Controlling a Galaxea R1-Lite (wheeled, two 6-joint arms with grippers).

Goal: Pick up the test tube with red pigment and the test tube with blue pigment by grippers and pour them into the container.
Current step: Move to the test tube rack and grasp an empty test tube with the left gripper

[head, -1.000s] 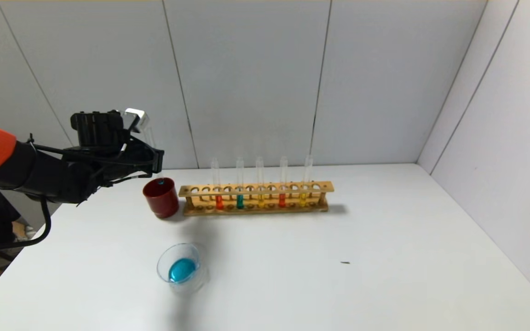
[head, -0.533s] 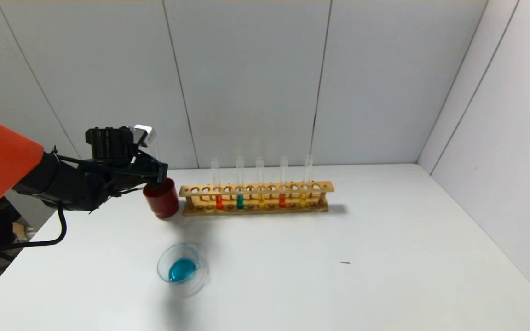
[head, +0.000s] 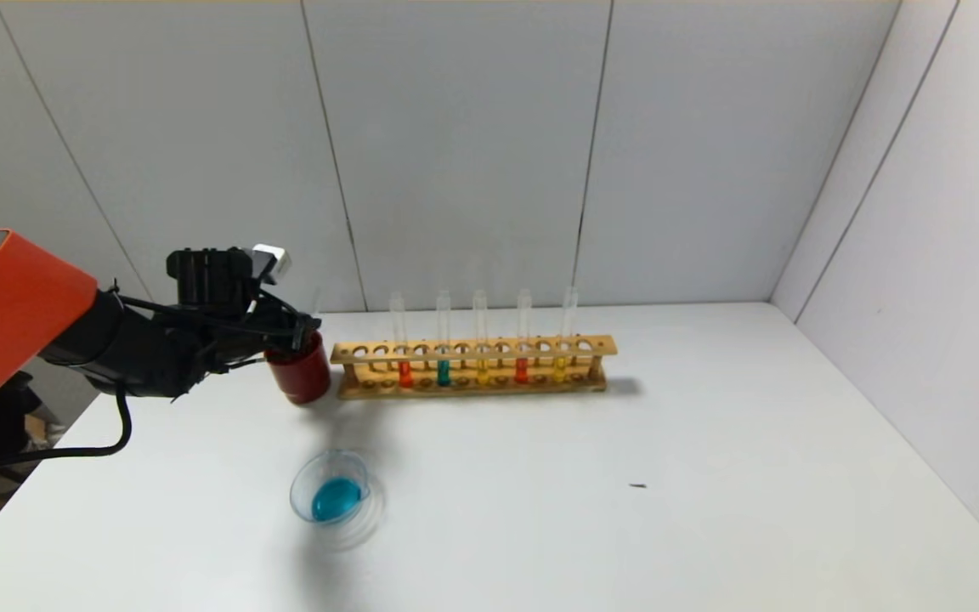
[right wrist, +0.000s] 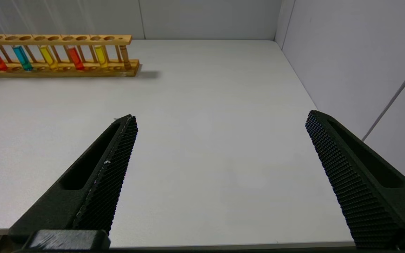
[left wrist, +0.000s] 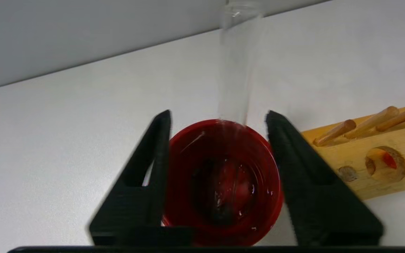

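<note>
At the left of the head view, the left gripper (head: 307,327) hung over the red cup (head: 298,374); below, the glass dish (head: 332,495) held blue liquid, and the red tube (head: 521,333) stood in the rack (head: 472,367). Centre of the left wrist view, the fingers (left wrist: 160,147) stood apart, an empty tube (left wrist: 236,63) loose between them; it might topple. Right wrist view: the right gripper (right wrist: 220,140) gaped wide, empty.

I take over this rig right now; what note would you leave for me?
Left gripper: jaws open over the red cup, clear of the empty tube standing in it.
Right gripper: jaws open, idle above bare table.
Done: blue liquid is in the glass dish.
Left: a red tube in the rack, not yet poured.
</note>
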